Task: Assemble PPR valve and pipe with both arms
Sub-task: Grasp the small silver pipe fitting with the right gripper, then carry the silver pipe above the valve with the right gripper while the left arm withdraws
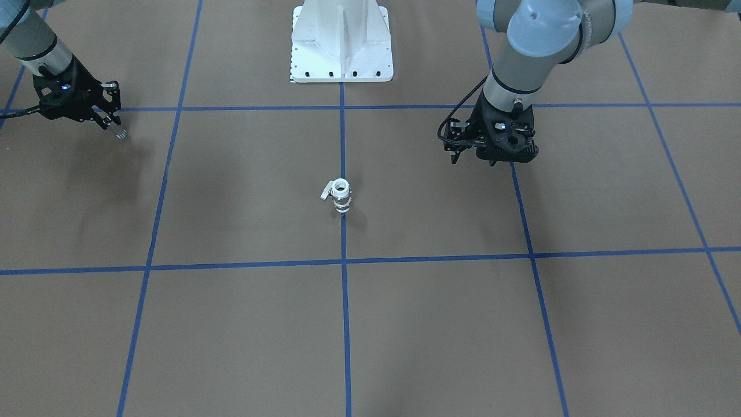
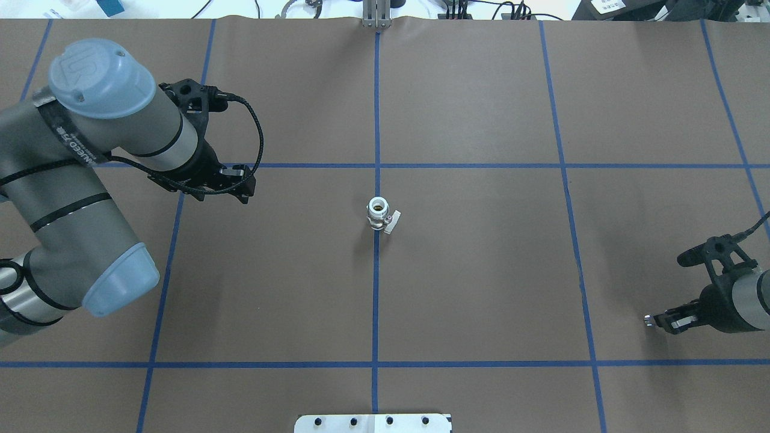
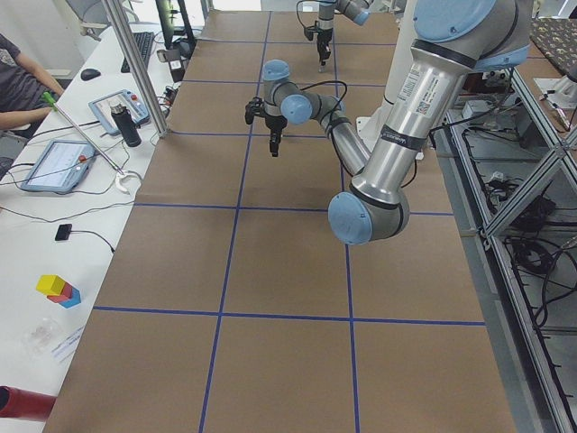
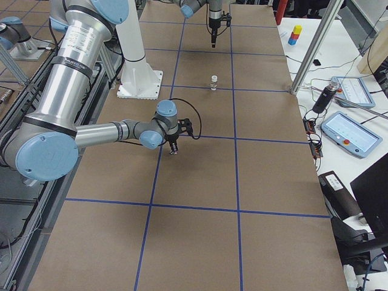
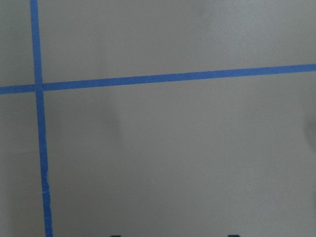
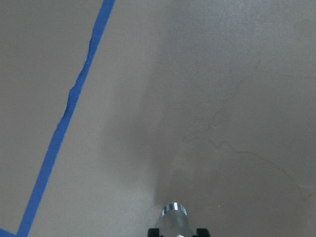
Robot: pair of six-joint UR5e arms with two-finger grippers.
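Blue-gridded brown table [image 2: 481, 270], PPR valve [image 2: 378, 214] central, desk [image 3: 27, 271] alongside

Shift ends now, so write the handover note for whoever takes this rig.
Right gripper: closing on the short silver metallic pipe, far from centre.
Left gripper: open, empty.
White-ended PPR valve with metal bands and side lever: upright on the centre blue tape line, untouched.
Under way: picking up pipe.
Left: grasp valve, join it with the pipe.
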